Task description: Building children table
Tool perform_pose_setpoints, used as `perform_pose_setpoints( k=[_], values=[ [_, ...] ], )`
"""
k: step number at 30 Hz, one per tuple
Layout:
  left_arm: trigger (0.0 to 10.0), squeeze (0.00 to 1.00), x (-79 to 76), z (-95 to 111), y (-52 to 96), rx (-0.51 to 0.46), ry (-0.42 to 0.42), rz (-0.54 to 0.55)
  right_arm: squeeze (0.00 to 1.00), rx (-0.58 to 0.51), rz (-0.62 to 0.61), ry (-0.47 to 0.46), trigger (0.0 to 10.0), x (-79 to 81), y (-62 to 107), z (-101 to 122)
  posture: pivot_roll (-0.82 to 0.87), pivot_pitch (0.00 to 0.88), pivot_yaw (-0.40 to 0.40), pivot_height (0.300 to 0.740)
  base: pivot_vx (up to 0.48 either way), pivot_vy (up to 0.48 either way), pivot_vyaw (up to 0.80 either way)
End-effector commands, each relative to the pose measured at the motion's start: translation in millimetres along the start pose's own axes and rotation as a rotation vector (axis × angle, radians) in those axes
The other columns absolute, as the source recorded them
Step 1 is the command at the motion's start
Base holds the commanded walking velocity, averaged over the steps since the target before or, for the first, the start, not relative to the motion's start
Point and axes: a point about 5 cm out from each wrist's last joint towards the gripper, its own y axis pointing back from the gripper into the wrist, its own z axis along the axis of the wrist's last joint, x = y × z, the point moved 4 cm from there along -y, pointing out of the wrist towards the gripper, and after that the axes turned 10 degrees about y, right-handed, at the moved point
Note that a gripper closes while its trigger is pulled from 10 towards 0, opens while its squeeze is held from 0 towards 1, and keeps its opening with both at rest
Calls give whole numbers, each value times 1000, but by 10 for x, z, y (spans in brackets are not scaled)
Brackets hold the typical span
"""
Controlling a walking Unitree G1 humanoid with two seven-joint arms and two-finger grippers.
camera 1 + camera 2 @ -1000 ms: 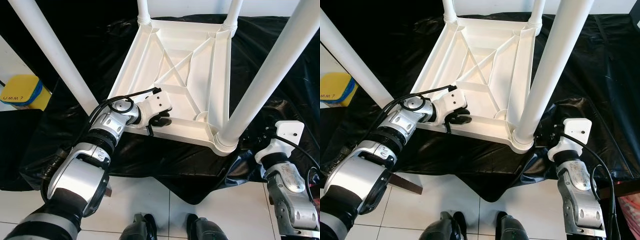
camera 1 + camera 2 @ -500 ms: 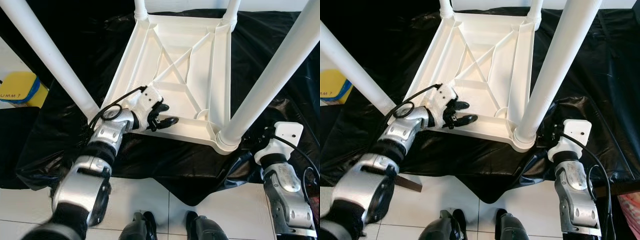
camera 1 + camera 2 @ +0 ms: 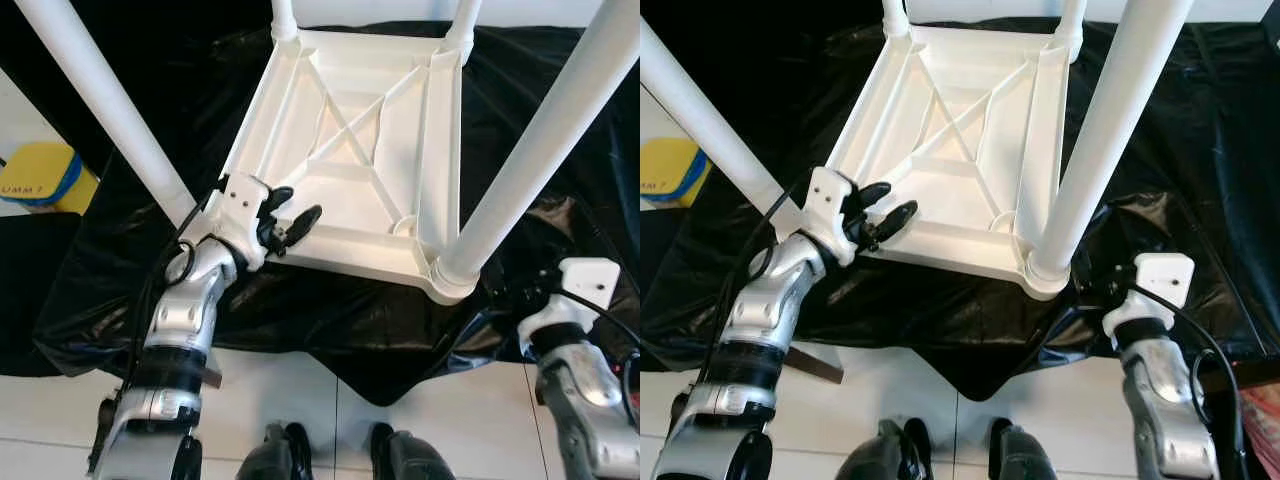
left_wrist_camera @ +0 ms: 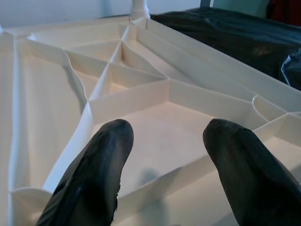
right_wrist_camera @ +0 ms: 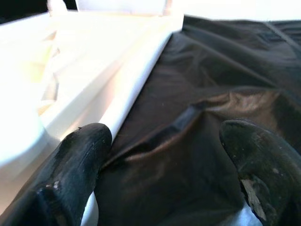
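White children's table (image 3: 350, 150) upside down on black plastic sheeting (image 3: 330, 320), ribbed underside facing up, four white legs (image 3: 530, 150) rising from the corners. Left gripper (image 3: 290, 222) over the near-left corner of the underside, black fingers (image 4: 94, 174) spread apart above the ribs, grasping nothing. Right gripper (image 5: 160, 155) low beside the near-right corner, fingers parted over the sheeting, empty, one finger just beside the table's edge. Yellow and blue box (image 3: 40, 180) on the floor at far left.
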Motion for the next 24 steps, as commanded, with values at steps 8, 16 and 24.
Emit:
perform_pose_setpoints(
  k=[8, 16, 24],
  values=[
    [10000, 0, -166, 14, 136, 40, 26, -12, 0, 27, 195, 19, 10000, -66, 183, 53, -139, 177, 26, 740, 0, 0, 0],
    [10000, 0, -298, 18, 169, 77, 85, -126, 1000, 56, 403, 53, 10000, -79, 250, 104, -158, 175, 43, 740, 0, 0, 0],
    [10000, 1000, -366, -12, 126, 119, 41, -173, 0, 68, 546, 65, 10000, 77, 219, 99, -149, 155, 56, 740, 0, 0, 0]
  ],
)
